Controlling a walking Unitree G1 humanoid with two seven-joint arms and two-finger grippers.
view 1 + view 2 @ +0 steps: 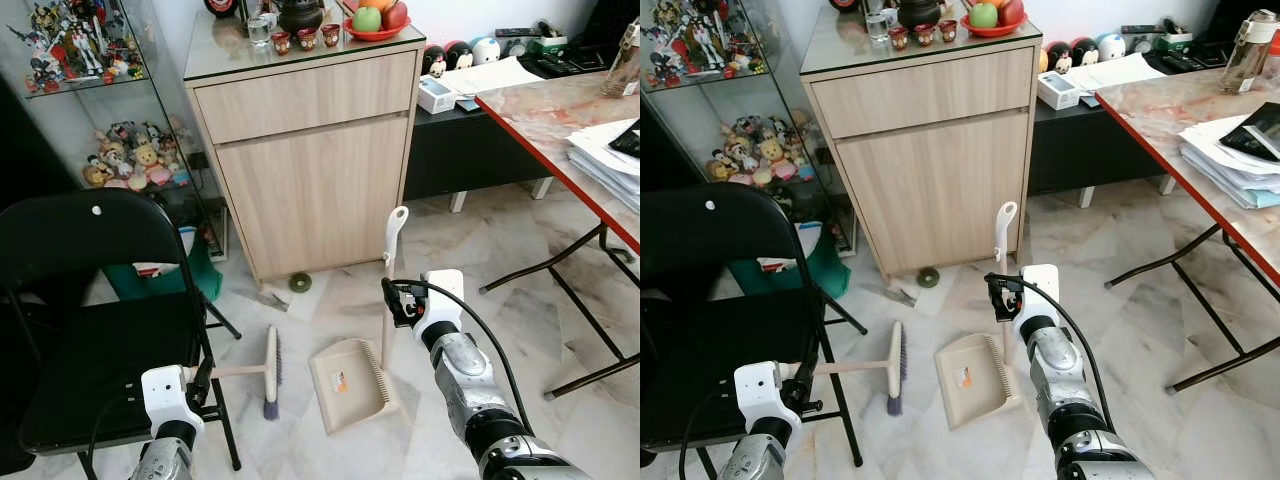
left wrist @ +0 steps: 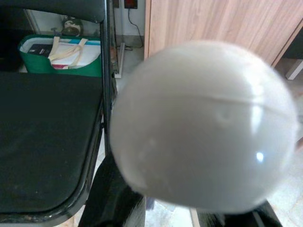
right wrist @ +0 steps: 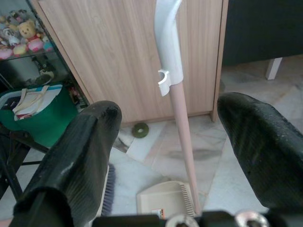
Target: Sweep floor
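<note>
Your right claw (image 1: pixel 392 298), fingers spread wide, sits at frame centre just before the upright pale-pink pole of the beige plastic dustpan (image 1: pixel 350 382), farther out than your left claw (image 1: pixel 203 384), which clasps the beige floor-lying brush's (image 1: pixel 268 372) handle at lower left.

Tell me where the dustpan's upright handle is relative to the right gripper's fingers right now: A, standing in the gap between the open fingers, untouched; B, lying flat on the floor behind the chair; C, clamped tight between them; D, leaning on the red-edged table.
A: in the right wrist view the dustpan's handle stands upright between the spread fingers of the right gripper, with clear space on either side, in front of the wooden cabinet.
</note>
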